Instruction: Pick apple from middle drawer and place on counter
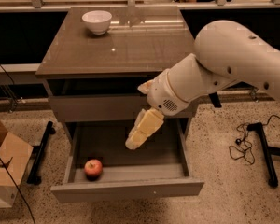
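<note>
Above the open middle drawer [144, 161], the gripper [134, 142] hung at the end of the bulky white arm [233, 62], angled down and to the left; its tip pointed at the drawer's grey floor without touching it, so far as the view showed. The claw was spread; its cream-coloured end read as one pale block, and nothing was visibly held in it.

The apple [93, 168] sat inside the drawer near the front left corner, just behind the front wall and near the left side wall; it lay below and to the left of the gripper, apart from it. The counter [121, 55] carried a white bowl [97, 21] near its back left corner; the shut upper drawer front [102, 107] stood between the counter and the open drawer.

By my judgement the step in hand was the reach into the drawer, with the grasp not yet made; the apple was untouched. The next move called for the gripper to travel further left and down toward the front corner, arriving spread around the fruit; the nearby drawer walls left little room on that side, so a descent from above seemed wiser than a sideways sweep; a round apple would roll if nudged.
</note>
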